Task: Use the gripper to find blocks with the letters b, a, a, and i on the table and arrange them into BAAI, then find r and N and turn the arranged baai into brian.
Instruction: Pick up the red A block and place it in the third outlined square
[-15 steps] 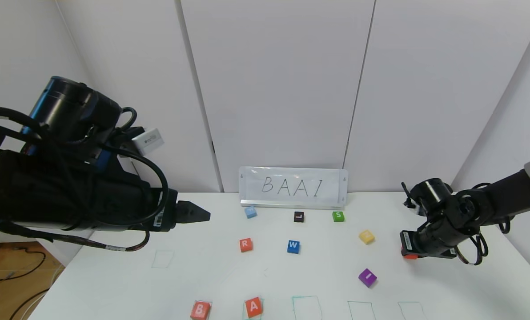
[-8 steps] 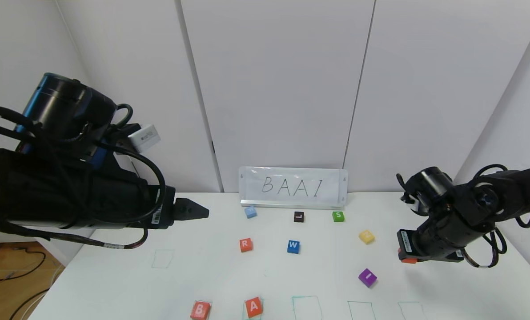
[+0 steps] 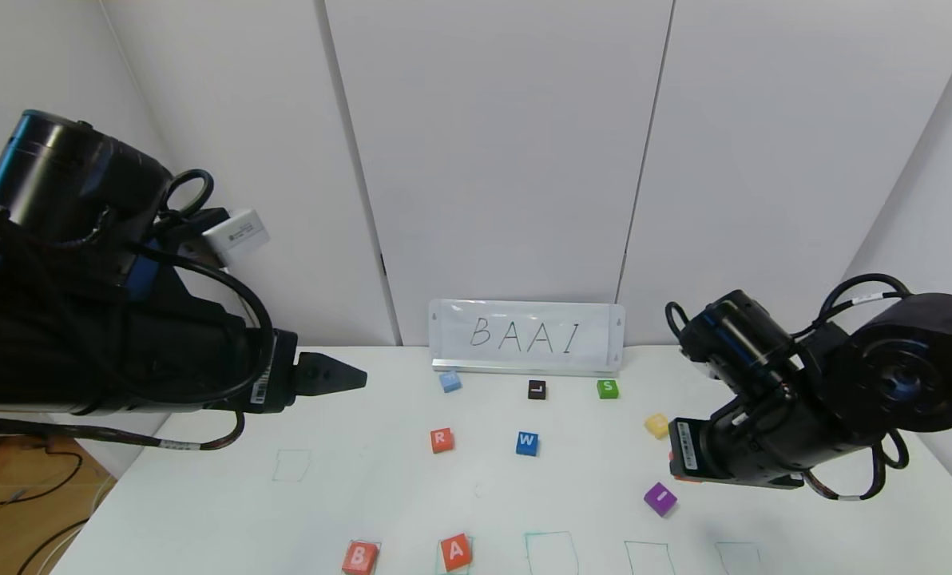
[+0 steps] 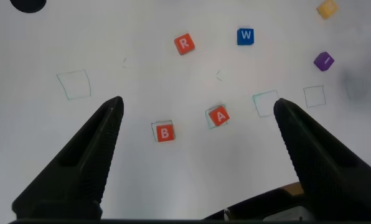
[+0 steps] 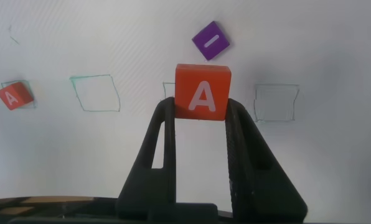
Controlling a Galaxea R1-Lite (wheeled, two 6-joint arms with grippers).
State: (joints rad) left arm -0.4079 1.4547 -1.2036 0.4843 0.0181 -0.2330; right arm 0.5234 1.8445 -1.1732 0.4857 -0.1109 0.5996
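Observation:
My right gripper (image 5: pixel 201 107) is shut on an orange-red A block (image 5: pixel 202 92) and holds it above the table (image 3: pixel 380 495), just behind the purple I block (image 3: pixel 660 498). In the head view this gripper (image 3: pixel 678 469) hangs at the right. An orange-red B block (image 3: pixel 360 557) and another A block (image 3: pixel 455 551) sit in green rectangles at the front edge. The orange-red R block (image 3: pixel 442 439) lies mid-table. My left gripper (image 3: pixel 340 375) is raised at the left, open and empty; in its wrist view (image 4: pixel 197 104) B (image 4: pixel 164 132) and A (image 4: pixel 219 116) lie below. No readable N shows.
A BAAI sign (image 3: pixel 527 335) stands at the back. Blue W (image 3: pixel 527 443), black L (image 3: pixel 537 389), green S (image 3: pixel 608 389), yellow (image 3: pixel 656 425) and light blue (image 3: pixel 450 382) cubes are scattered. Green rectangles (image 3: pixel 552 553) (image 3: pixel 649 557) (image 3: pixel 738 557) (image 3: pixel 291 465) are drawn on the table.
My right gripper has lifted and carried the A block leftward and forward, toward the purple I block. The left arm has drawn back a little to the left.

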